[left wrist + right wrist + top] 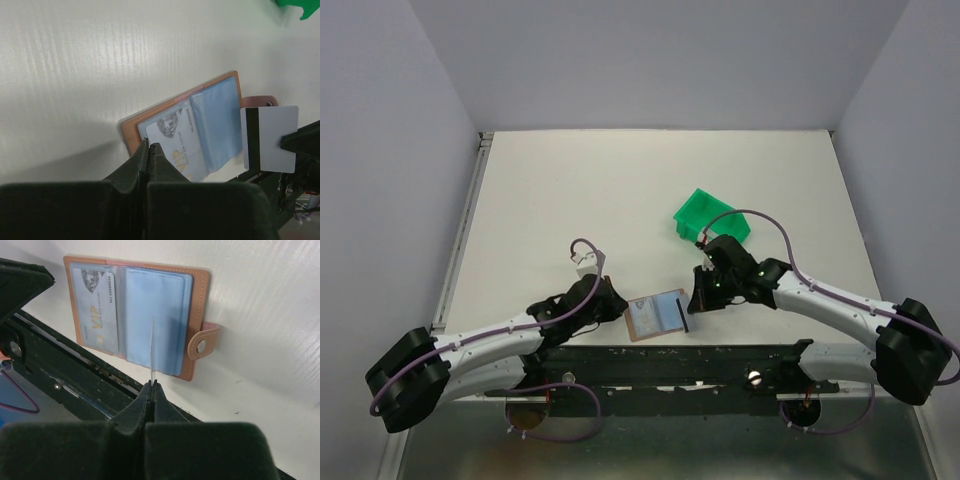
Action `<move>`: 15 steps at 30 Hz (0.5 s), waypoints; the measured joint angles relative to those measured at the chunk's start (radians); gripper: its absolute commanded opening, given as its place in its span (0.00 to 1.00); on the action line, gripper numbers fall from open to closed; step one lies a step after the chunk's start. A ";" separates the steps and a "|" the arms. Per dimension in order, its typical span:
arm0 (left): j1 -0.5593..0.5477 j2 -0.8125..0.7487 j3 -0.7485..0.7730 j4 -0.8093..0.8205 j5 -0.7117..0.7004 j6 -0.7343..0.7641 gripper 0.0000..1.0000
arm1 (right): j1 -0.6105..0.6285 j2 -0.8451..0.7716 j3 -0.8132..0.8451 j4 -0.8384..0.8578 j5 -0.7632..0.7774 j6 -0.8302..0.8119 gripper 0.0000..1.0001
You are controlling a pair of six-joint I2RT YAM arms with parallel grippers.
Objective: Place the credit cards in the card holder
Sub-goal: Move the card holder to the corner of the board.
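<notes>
The tan card holder [657,315] lies open near the table's front edge, its blue plastic sleeves up. One credit card [175,142] printed "VIP" sits in its left sleeve [97,310]. My left gripper [149,145] is shut, its tips at the holder's left edge [131,131]; I see nothing between them. My right gripper [152,383] is shut on a second credit card [272,137], white with a dark stripe. That card stands on edge [151,345] above the right sleeve [160,315], beside the snap tab [202,345].
A green plastic bin [710,215] stands behind the right arm. The black mounting rail [670,365] runs along the table's front edge just below the holder. Grey walls close the table at left, right and back.
</notes>
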 measured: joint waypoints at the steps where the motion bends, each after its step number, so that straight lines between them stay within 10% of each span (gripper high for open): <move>1: -0.002 0.005 0.000 0.007 0.006 0.003 0.00 | 0.000 0.008 0.000 0.002 0.001 0.000 0.00; 15: -0.076 0.138 0.040 0.111 0.065 0.058 0.00 | 0.000 0.021 -0.002 -0.015 0.068 -0.004 0.00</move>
